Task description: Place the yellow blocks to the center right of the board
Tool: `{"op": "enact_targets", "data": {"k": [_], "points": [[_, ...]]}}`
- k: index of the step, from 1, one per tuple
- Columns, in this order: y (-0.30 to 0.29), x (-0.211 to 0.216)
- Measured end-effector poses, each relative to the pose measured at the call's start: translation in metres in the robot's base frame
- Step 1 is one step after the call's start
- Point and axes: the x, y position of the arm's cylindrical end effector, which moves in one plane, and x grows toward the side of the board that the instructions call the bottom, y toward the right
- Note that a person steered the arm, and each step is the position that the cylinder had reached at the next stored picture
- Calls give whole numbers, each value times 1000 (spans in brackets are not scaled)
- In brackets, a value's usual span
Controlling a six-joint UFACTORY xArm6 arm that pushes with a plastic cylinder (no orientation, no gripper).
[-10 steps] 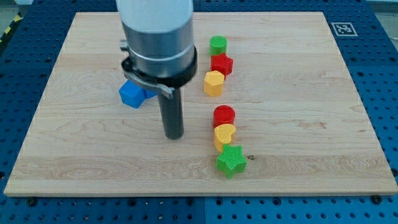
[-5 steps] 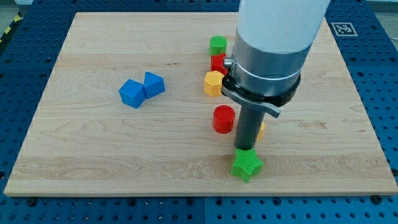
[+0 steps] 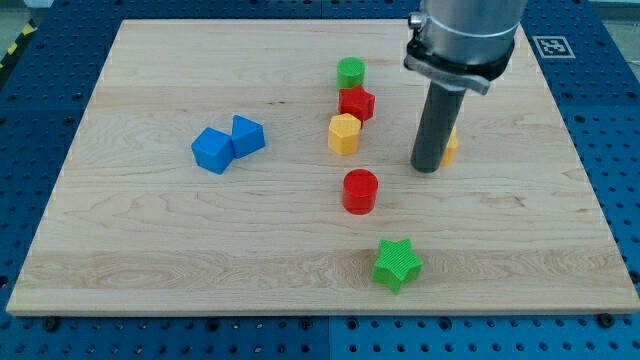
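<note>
My tip (image 3: pixel 428 168) rests on the board right of centre. A yellow block (image 3: pixel 451 147) sits just behind it on its right side, mostly hidden by the rod, so its shape cannot be made out. A second yellow block, hexagonal (image 3: pixel 344 133), stands to the left of the tip near the board's middle, apart from it. A red cylinder (image 3: pixel 360 191) lies below and left of the tip.
A green cylinder (image 3: pixel 351 72) and a red block (image 3: pixel 356 103) sit in a column above the yellow hexagon. A green star (image 3: pixel 397 264) lies near the bottom edge. Two blue blocks (image 3: pixel 227 143) touch each other at the left. The wooden board (image 3: pixel 150 250) lies on a blue pegboard.
My tip swept right from the board's middle, then up toward the view's top. It pushed the lower yellow block up and right, away from the red cylinder and green star, which shifted slightly.
</note>
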Motion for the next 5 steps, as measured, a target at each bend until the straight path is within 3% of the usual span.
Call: {"op": "enact_targets", "data": {"k": [2,5], "points": [[39,-1],[-92,10]]}}
